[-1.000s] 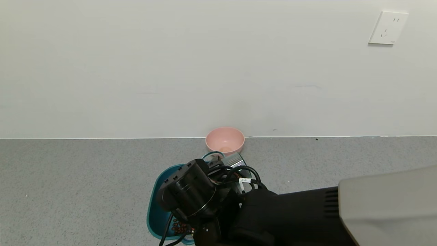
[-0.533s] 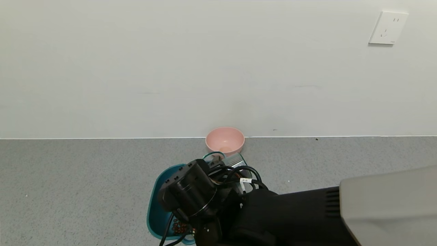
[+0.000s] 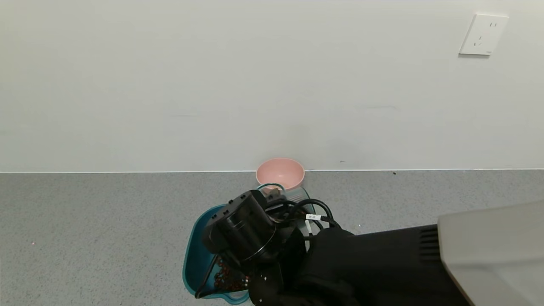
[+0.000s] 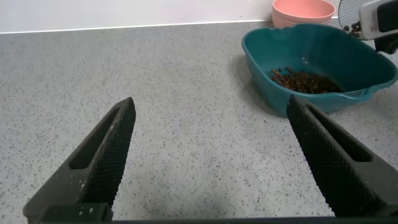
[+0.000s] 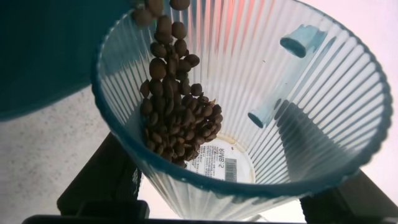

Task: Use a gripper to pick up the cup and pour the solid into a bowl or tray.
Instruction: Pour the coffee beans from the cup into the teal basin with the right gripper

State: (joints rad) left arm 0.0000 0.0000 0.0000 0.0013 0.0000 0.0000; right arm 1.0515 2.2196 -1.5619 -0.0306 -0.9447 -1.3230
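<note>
My right gripper (image 5: 224, 193) is shut on the translucent blue-green ribbed cup (image 5: 298, 106) and holds it tilted over the teal tub (image 5: 37, 50). Brown beans (image 5: 177, 118) slide along the cup's wall toward its rim. In the head view the black right wrist (image 3: 240, 231) covers most of the tub (image 3: 193, 250); the cup (image 3: 297, 194) shows just behind it, and a heap of beans (image 3: 223, 276) lies in the tub. My left gripper (image 4: 211, 162) is open and empty, well above the bare counter to the side of the tub (image 4: 273, 50).
A round pink bowl (image 3: 280, 172) stands against the wall just behind the tub. The grey speckled counter (image 3: 85, 221) runs wide on both sides. A white wall socket (image 3: 483, 35) is at the upper right.
The right wrist has turned and risen a little, tipping the cup further. More beans lie in the tub.
</note>
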